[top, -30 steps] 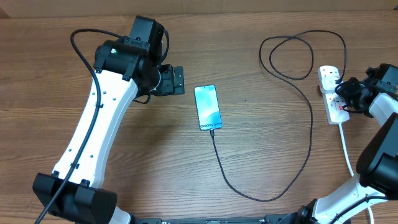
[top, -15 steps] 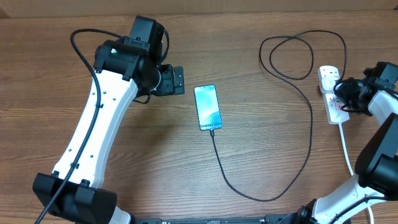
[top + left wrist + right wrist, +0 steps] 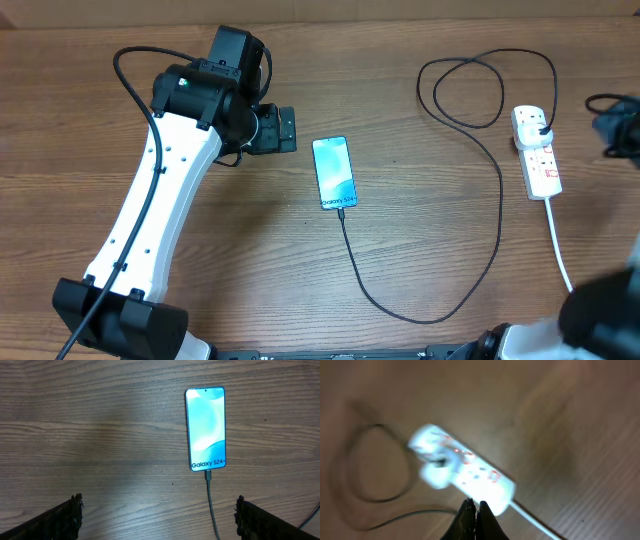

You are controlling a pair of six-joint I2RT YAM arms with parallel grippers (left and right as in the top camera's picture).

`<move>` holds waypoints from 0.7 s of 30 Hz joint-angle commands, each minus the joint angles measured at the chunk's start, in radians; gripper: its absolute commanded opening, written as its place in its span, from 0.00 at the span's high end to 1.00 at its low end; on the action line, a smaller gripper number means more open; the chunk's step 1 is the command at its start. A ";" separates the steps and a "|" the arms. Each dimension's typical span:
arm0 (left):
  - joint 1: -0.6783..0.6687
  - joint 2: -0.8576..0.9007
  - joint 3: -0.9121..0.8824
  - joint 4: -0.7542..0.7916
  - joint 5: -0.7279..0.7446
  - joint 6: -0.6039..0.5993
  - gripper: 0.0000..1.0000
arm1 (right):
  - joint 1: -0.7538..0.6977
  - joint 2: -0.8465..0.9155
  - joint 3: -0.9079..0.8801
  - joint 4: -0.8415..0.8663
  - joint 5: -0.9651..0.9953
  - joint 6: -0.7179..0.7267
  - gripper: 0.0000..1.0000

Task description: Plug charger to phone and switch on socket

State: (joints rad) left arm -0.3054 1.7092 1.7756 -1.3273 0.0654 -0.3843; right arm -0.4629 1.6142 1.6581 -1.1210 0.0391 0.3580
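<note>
Matt wooden table (image 3: 420, 250), glossy phone (image 3: 334, 172) screen

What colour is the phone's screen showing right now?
Light blue-teal, with dark "Galaxy S24+" text near the bottom of the phone. It shows clearest in the left wrist view.

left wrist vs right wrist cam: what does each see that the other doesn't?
Left wrist only: the Galaxy S24+ phone lying screen up, the charger connector in its bottom edge, and the left tool open.
Right wrist only: the white power strip, blurred, its white cord, and the right tool shut with nothing between its fingers.
Both: the black charger cable and the wooden table.
</note>
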 commanded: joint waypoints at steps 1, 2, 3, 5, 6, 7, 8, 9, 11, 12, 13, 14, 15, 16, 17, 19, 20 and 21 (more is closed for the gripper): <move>0.003 -0.012 0.016 0.000 -0.013 0.021 0.00 | 0.101 -0.167 0.027 -0.016 -0.198 -0.122 0.96; 0.003 -0.012 0.016 0.001 -0.013 0.020 0.00 | 0.146 -0.215 0.027 -0.027 -0.282 -0.164 0.96; 0.003 -0.012 0.016 0.001 -0.013 0.010 0.00 | 0.183 -0.247 0.027 -0.039 -0.334 -0.184 0.96; 0.003 -0.012 0.016 0.001 -0.013 0.003 0.00 | 0.291 -0.321 0.027 -0.072 -0.409 -0.202 0.96; 0.003 -0.012 0.016 0.001 -0.013 0.003 0.00 | 0.354 -0.354 0.027 -0.089 -0.419 -0.203 0.96; 0.003 -0.012 0.016 0.001 -0.013 0.003 0.00 | 0.388 -0.370 0.027 -0.099 -0.419 -0.203 0.96; 0.003 -0.012 0.016 0.001 -0.013 0.003 0.00 | 0.431 -0.388 0.027 -0.109 -0.419 -0.203 0.96; 0.003 -0.012 0.016 0.000 -0.013 0.003 0.00 | 0.481 -0.407 0.027 -0.122 -0.419 -0.203 0.96; 0.003 -0.012 0.016 0.000 -0.013 0.003 0.00 | 0.554 -0.433 0.027 -0.143 -0.418 -0.203 0.96; 0.003 -0.012 0.016 0.000 -0.013 0.003 0.00 | 0.577 -0.441 0.027 -0.150 -0.418 -0.203 0.96; 0.003 -0.012 0.016 0.000 -0.013 0.003 0.00 | 0.610 -0.452 0.027 -0.161 -0.415 -0.203 0.70; 0.003 -0.012 0.016 0.001 -0.013 0.003 0.00 | 0.628 -0.457 0.027 -0.167 -0.407 -0.203 0.00; 0.003 -0.012 0.016 0.001 -0.013 0.003 0.00 | 0.641 -0.460 0.027 -0.176 -0.399 -0.203 0.00; 0.003 -0.012 0.016 -0.001 -0.013 0.003 0.00 | 0.656 -0.460 0.027 -0.196 -0.390 -0.203 0.00; 0.003 -0.012 0.016 -0.004 -0.013 0.003 0.00 | 0.661 -0.460 0.027 -0.212 -0.385 -0.203 0.00; 0.003 -0.012 0.016 -0.011 -0.009 0.003 0.00 | 0.661 -0.460 0.027 -0.240 -0.370 -0.200 0.00; 0.003 -0.012 0.016 -0.015 -0.003 0.003 0.00 | 0.661 -0.460 0.027 -0.262 -0.353 -0.198 0.00; 0.003 -0.013 0.016 -0.019 0.007 0.003 0.00 | 0.661 -0.461 0.027 -0.279 -0.341 -0.198 0.00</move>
State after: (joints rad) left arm -0.3054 1.7092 1.7756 -1.3384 0.0662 -0.3851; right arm 0.1928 1.1595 1.6756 -1.3739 -0.3477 0.1604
